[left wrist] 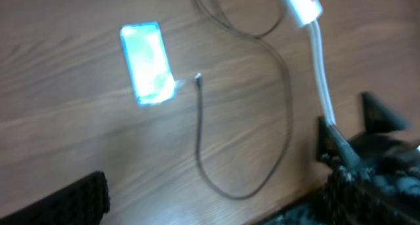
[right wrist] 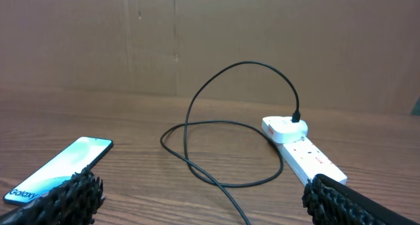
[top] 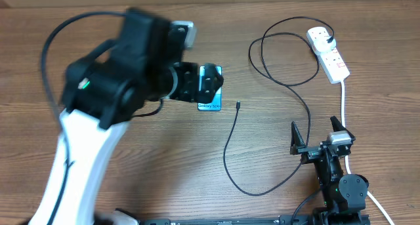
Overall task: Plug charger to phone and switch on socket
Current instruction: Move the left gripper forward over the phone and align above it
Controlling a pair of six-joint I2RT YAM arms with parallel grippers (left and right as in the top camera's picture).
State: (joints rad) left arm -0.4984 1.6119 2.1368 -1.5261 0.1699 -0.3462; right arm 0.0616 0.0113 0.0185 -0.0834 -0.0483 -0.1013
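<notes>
Both sets of jaws stand wide apart, nothing held. Your left gripper hangs right over the phone, probably to steady it. Connector tip lies loose just beside the phone, on the side toward your right gripper, an easy pick for that one. Farthest, beyond the right gripper: socket, charger plug already seated, switch likely still to press.

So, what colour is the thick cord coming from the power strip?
White; the cord shows best in the overhead view.
</notes>
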